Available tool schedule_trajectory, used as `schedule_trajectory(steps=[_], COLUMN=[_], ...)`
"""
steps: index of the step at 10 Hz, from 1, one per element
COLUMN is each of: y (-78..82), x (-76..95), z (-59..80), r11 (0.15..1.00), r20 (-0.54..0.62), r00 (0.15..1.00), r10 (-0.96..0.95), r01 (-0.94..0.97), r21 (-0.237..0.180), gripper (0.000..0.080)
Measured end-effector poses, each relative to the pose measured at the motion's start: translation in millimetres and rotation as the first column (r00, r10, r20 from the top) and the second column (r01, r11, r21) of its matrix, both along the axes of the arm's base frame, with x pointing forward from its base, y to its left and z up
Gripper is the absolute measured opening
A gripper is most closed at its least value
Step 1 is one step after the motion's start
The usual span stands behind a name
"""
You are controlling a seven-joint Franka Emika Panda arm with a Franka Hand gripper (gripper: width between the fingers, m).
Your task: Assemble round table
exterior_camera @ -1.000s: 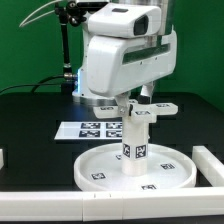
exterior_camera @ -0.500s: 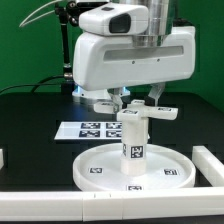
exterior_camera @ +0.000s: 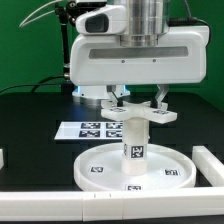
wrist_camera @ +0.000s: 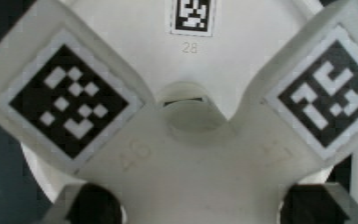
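gripper (exterior_camera: 140,100) closed on cross piece (exterior_camera: 142,110) | above post (exterior_camera: 134,140) | disc (exterior_camera: 100,170) beneath

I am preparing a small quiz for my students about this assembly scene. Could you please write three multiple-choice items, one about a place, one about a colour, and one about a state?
1. Where does the cylinder post stand?
A. On the round disc
B. On the marker board
C. On the bare black table

2. What colour is the table surface?
A. White
B. Black
C. Green

3. How is the cross-shaped piece now?
A. Lying flat on the disc
B. Leaning against a rail
C. At the top of the post, under the gripper

Answers: 1 A, the exterior view shows the upright post rising from the middle of the disc. 2 B, the surface around the white parts is black. 3 C, the exterior view shows its arms spread level with the post top, right beneath the fingers.
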State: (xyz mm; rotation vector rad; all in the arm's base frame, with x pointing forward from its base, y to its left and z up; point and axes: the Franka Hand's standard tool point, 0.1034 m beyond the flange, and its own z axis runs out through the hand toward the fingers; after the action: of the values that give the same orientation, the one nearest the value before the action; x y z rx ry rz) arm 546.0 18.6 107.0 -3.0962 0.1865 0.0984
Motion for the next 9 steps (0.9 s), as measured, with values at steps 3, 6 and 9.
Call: schedule_trajectory(steps=[3, 6, 9], y=[2.1, 4.8, 6.0], x=[0.1, 0.2, 0.5], z=[-0.1, 0.0, -0.5], r11=[0.984, 0.928, 0.774], r20=[-0.007, -0.015, -0.039], r00=[0.984, 0.928, 0.773], r10=[-0.18, -0.371, -0.633], r01=[0.18, 0.371, 0.633], r21=[-0.007, -0.01, 0.001], gripper=[0.0442, 0.0442, 0.0442])
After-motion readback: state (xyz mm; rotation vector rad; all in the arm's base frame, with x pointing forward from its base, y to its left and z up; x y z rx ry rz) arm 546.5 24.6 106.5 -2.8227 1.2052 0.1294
